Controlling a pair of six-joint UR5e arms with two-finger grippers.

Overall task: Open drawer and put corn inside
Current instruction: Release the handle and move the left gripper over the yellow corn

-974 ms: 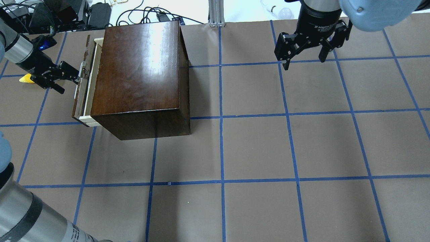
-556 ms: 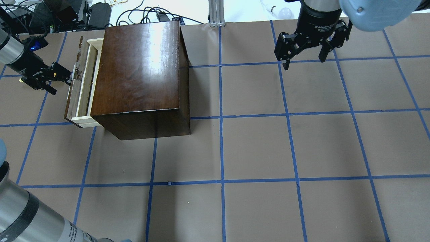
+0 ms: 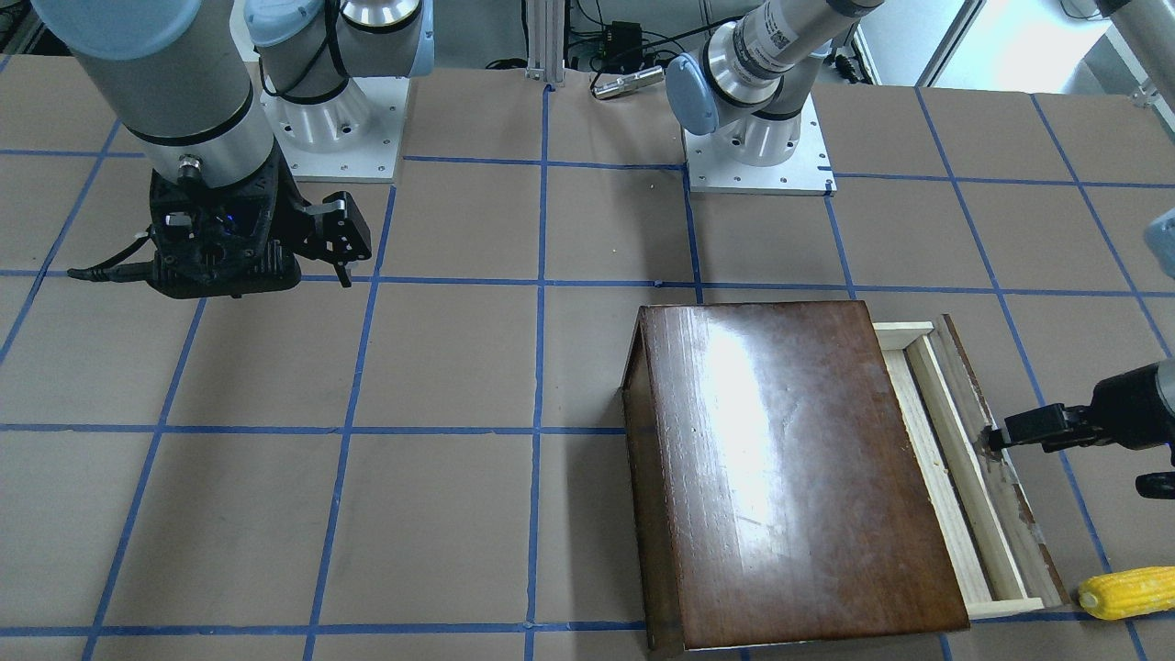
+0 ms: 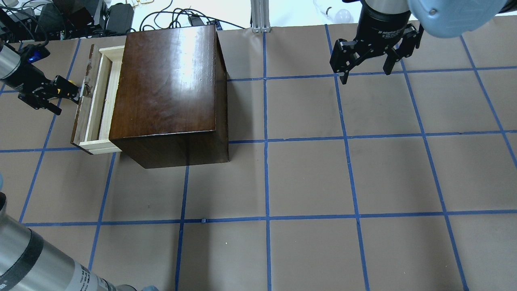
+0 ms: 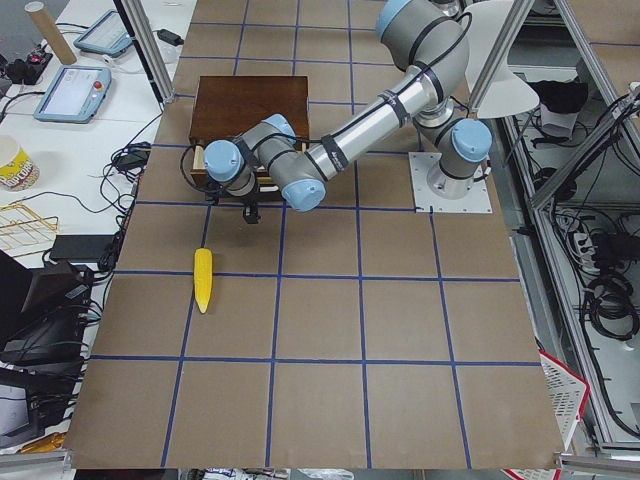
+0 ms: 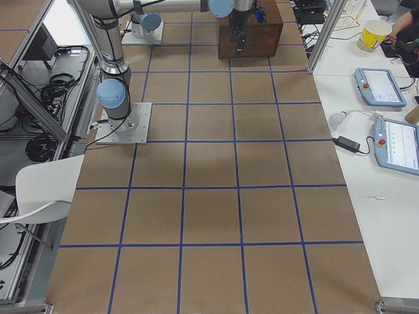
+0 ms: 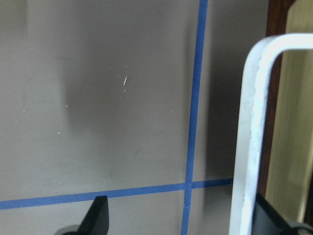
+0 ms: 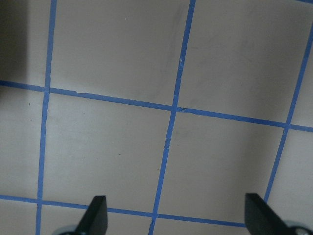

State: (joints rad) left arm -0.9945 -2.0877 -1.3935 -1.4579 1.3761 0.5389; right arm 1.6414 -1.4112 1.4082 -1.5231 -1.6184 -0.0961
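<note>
The dark-brown cabinet (image 4: 165, 89) stands at the far left of the table. Its drawer (image 4: 93, 106) of pale wood, with a scuffed dark front panel (image 3: 1001, 477), is pulled partly out to the left. My left gripper (image 4: 68, 102) is open, and one finger sits hooked behind the drawer's pale metal handle (image 7: 249, 122). The yellow corn (image 3: 1124, 590) lies on the table beyond the drawer front, near my left gripper; it also shows in the exterior left view (image 5: 203, 279). My right gripper (image 4: 365, 76) is open and empty above the far right of the table.
Brown paper with a blue tape grid (image 4: 266, 141) covers the table. Cables and black boxes (image 4: 80, 16) lie past the far edge behind the cabinet. The arm bases (image 3: 757, 156) stand on the robot's side.
My left gripper has moved left with a finger in the handle, and the drawer has slid farther out of the cabinet. The right arm has not moved.
</note>
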